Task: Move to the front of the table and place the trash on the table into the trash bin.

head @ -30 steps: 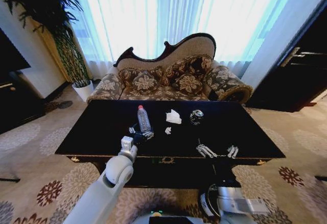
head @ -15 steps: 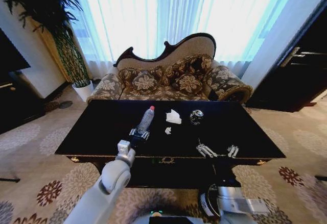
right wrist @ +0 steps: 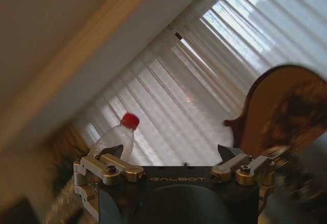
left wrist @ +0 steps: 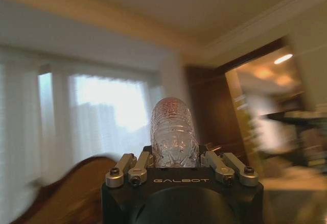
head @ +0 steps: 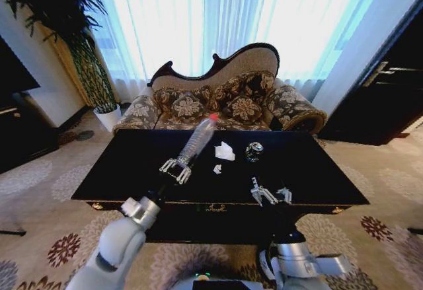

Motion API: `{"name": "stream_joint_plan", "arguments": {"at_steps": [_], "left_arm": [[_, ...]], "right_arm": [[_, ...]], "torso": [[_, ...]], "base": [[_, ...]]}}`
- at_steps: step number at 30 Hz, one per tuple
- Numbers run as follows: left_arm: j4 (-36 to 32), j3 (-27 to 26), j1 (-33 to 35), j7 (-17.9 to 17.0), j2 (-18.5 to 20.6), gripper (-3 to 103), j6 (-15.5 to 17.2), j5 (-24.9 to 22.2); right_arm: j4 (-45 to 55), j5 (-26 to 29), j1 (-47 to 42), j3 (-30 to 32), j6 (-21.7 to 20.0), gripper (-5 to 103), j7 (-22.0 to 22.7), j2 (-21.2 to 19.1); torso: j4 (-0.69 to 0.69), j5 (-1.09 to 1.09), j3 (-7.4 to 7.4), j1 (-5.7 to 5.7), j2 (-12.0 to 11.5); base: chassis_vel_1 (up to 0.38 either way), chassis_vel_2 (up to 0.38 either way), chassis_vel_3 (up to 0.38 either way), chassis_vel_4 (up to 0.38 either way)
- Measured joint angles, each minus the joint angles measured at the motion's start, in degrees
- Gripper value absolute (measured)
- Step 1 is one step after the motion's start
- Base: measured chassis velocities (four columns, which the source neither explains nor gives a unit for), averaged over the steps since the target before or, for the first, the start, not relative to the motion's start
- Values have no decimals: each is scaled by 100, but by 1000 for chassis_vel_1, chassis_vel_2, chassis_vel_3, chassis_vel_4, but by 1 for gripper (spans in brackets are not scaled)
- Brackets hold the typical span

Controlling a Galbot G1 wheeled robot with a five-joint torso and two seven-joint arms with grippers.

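Note:
My left gripper (head: 175, 169) is shut on the base end of the clear plastic bottle (head: 196, 141), held above the black table (head: 119, 171) with its red cap tilted up and away. In the left wrist view the bottle (left wrist: 173, 132) stands between the fingers of the left gripper (left wrist: 176, 165). A crumpled white tissue (head: 224, 150), a tiny paper scrap (head: 217, 168) and a dark can (head: 254, 148) lie on the table's middle. My right gripper (head: 269, 195) hovers open near the front edge, also seen in its wrist view (right wrist: 171, 155), with the bottle (right wrist: 115, 138) beyond it. The trash bin is out of view.
A patterned sofa (head: 218, 105) stands behind the table before bright curtains. A tall potted plant (head: 86, 59) is at the back left and a dark cabinet (head: 16, 125) on the left. Patterned carpet (head: 46, 178) surrounds the table.
My left gripper has lifted the bottle off the table and swung it up and to the right. The right gripper has risen slightly and moved left.

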Motion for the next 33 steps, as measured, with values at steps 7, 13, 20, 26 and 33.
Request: {"name": "stream_joint_plan", "arguments": {"at_steps": [7,13,20,26,33], "left_arm": [[189,-328,-15,1846,12,34,-219,-710],[198,-415,-56,2217,22,34,-173,-845],[216,-425,-153,2408,21,34,-134,-886],[241,-380,-289,2594,70,34,-44,-941],[372,-108,-402,2658,175,34,10,-1025]], "right_arm": [[0,919,56,-32,65,100,-620,-67],[0,1151,25,-87,219,100,-1431,-56],[0,1092,-17,-190,307,100,-2136,-47],[0,645,-59,-252,329,100,-2303,-55],[-1,434,-101,-354,382,100,-2402,3]], "torso": [[0,0,0,0,0],[0,0,0,0,0],[0,0,0,0,0],[0,0,0,0,0],[0,0,0,0,0]], "base": [[0,0,0,0],[0,0,0,0],[0,0,0,0],[0,0,0,0],[0,0,0,0]]}}
